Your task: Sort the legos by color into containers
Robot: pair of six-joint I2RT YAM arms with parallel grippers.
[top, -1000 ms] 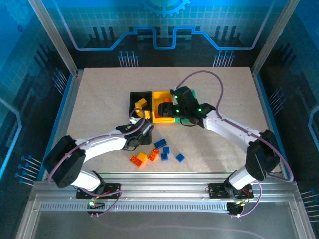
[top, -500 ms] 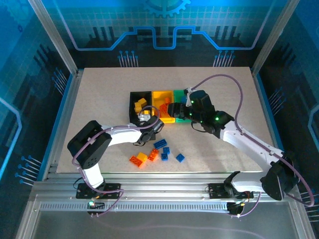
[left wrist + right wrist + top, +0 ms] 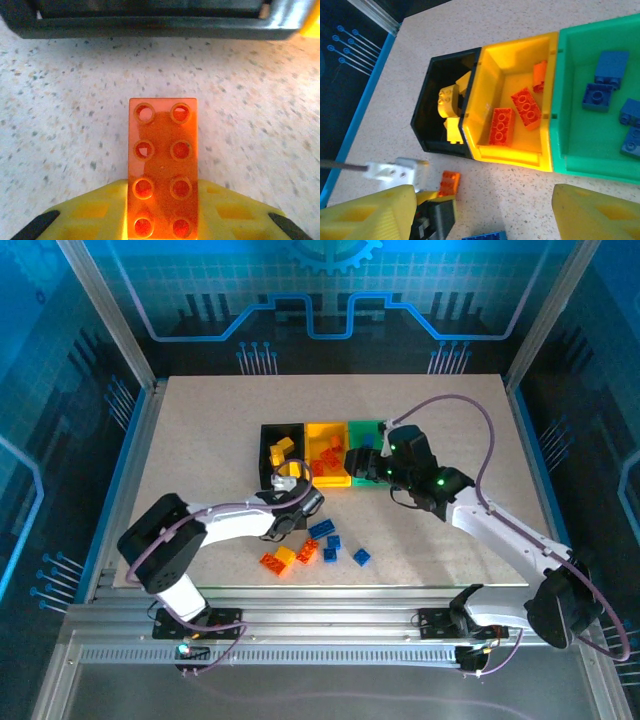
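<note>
Legos [image 3: 310, 548] in blue, orange and yellow lie loose on the table [image 3: 200, 430] between its near edge and the containers [image 3: 327, 481], which are a black bin [image 3: 422, 120], a yellow bin [image 3: 510, 155] and a green bin [image 3: 570, 110] joined in a row near the table's middle. The left gripper [image 3: 162, 200] is clenched on an orange brick [image 3: 162, 140], studs up, just short of the black bin's near wall. The brick's near end runs off the wrist picture, that wall is a dark blur, and we cannot tell whether the brick touches the table. The right gripper [image 3: 485, 200] hangs released, fingers wide with nothing between them, by the near side of the yellow and green bins. From above, its body covers part of the green bin. We count three orange pieces in the yellow bin. The green bin holds blue ones, two of them cut by the picture's right edge, and shadow blurs the yellow ones in the black bin. Another blue brick [image 3: 482, 235] is clipped at the bottom of the right wrist view. The tabletop is pale and speckled, aluminium posts [image 3: 105, 310] frame it, and blue-lit walls [image 3: 330, 290] with circuit patterns stand behind.
</note>
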